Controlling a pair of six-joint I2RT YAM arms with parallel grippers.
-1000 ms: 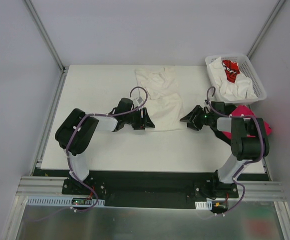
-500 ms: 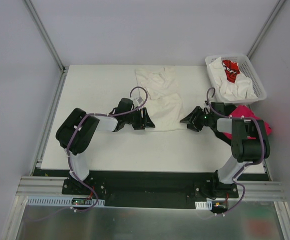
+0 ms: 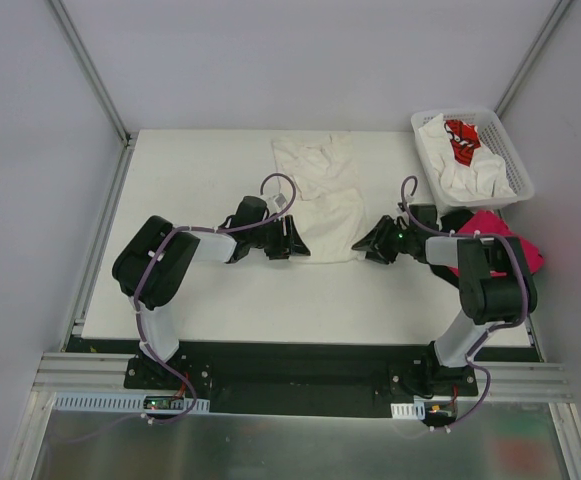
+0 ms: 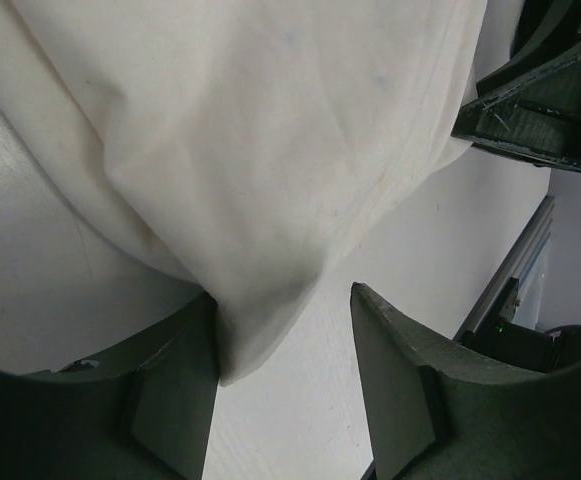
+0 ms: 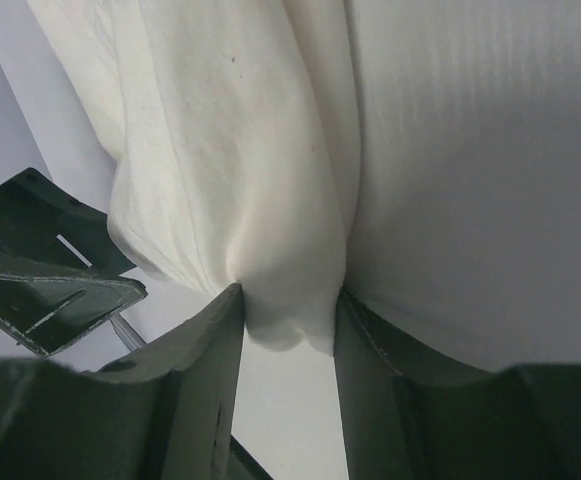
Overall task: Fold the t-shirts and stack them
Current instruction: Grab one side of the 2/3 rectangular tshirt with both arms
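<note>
A cream-white t-shirt [image 3: 320,190] lies lengthwise at the middle of the table [image 3: 200,180], its near hem between my two grippers. My left gripper [image 3: 295,240] is at the hem's left corner. In the left wrist view the left gripper [image 4: 280,300] stands open, and the cloth corner [image 4: 260,330] rests against one finger [image 4: 185,380] with a wide gap to the other. My right gripper [image 3: 363,246] is at the hem's right corner. The right wrist view shows the right gripper [image 5: 288,295] closing on a bunched fold of the t-shirt [image 5: 290,300].
A white lattice basket [image 3: 515,165] at the back right holds a white t-shirt with red print [image 3: 462,140] and more white cloth. A magenta-pink t-shirt [image 3: 505,235] lies on the table's right edge, behind the right arm.
My right gripper moved left onto the hem's right corner and is closing on it. The left gripper narrowed slightly and stayed in place.
</note>
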